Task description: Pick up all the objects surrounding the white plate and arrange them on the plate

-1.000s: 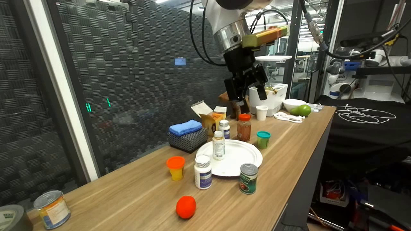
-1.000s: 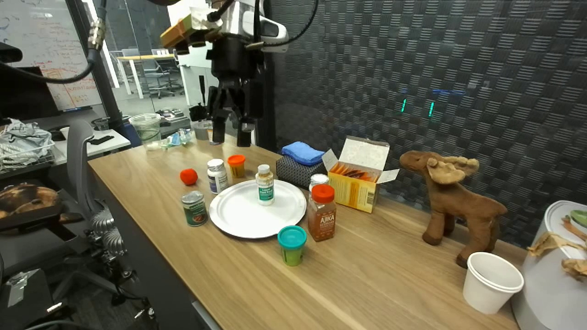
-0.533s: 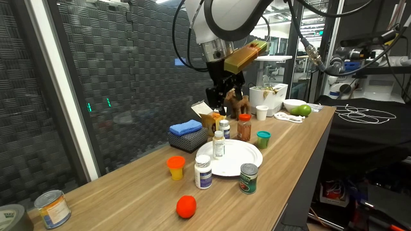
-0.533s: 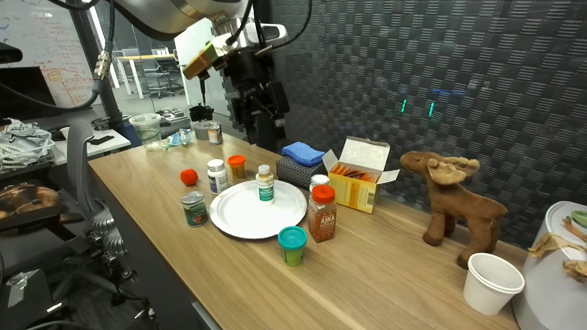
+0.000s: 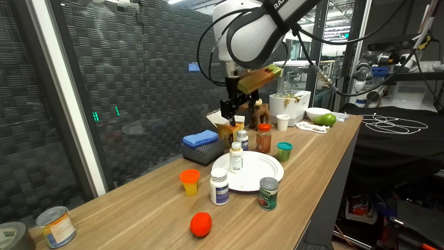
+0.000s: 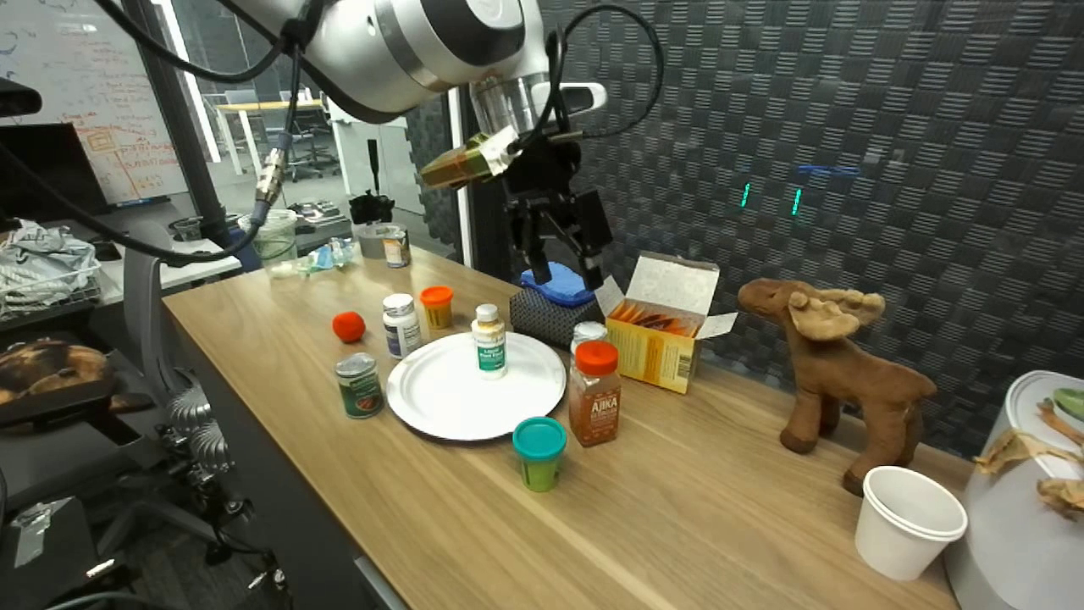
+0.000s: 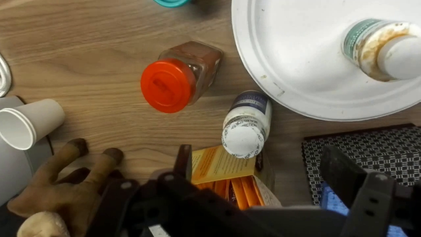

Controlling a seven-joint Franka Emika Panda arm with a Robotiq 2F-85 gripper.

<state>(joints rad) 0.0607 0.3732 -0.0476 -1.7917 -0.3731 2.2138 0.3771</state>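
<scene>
1. Dark textured wall (image 6: pixel 974 169) out back, wood-grain table (image 6: pixel 720 517) up front. White plate (image 6: pixel 449 407) sits on the table, with one green-labelled bottle (image 6: pixel 490 349) standing on it.
2. Around it, waiting: orange-lidded cup (image 6: pixel 437 309), blue-labelled bottle (image 6: pixel 401 329), green can (image 6: pixel 360 388), red ball (image 6: pixel 348 327), teal-lidded cup (image 6: pixel 539 457), red-capped bottle (image 6: pixel 594 402), plus a lookalike bottle (image 7: pixel 246 121) between the plate and the yellow box (image 6: pixel 654 352).
3. My claw (image 6: pixel 566 273) is spread wide with nothing in it, hanging above the back of the table.
4. Guessing that lookalike bottle is up next. I'd shift until it's centred under me, square up, then drop straight down. Tight spot: yellow box just beside it with flaps sticking out, red-capped bottle near too, so no wide swings.
5. Grab the body, not the cap. I'd lift well clear of the plate's rim before going sideways, then set it down upright close to the green-labelled bottle, since plenty more has to fit.
</scene>
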